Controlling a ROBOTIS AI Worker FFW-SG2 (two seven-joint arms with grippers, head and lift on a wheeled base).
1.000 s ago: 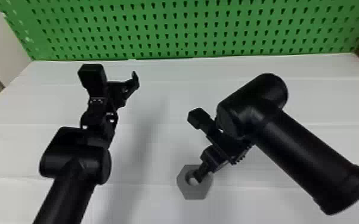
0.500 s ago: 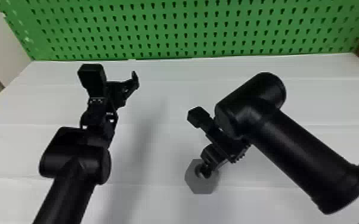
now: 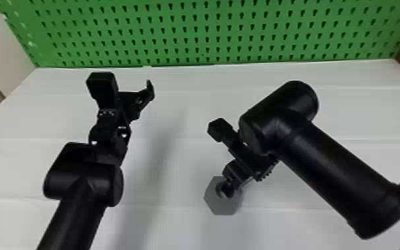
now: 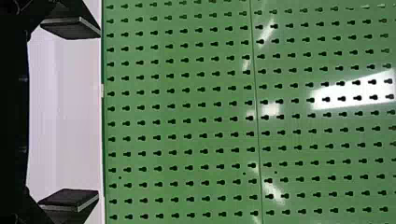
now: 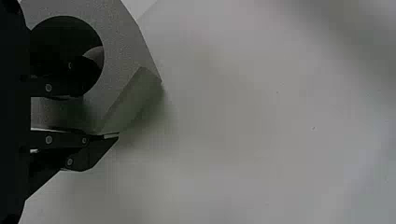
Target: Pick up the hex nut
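Note:
In the head view, the grey hex nut (image 3: 223, 206) is at the near middle of the white table, with my right gripper (image 3: 230, 190) at its ring. Seen from the right wrist, one finger of the right gripper (image 5: 97, 108) passes into the hole of the hex nut (image 5: 122, 51) and the other lies along an outer side face, so the gripper is shut on the nut's wall. Whether the nut touches the table I cannot tell. My left gripper (image 3: 130, 101) is parked over the table's left part; the left gripper (image 4: 98, 114) stands open, holding nothing.
A green pegboard (image 3: 196, 36) rises along the back of the white table (image 3: 179, 109). At the left and right, walls border the table. The two arms stand well apart, with bare tabletop between them.
The right gripper's fingers have closed on the nut's wall. The nut has shifted a little to the right and toward the back, and turned slightly. The left arm has kept still.

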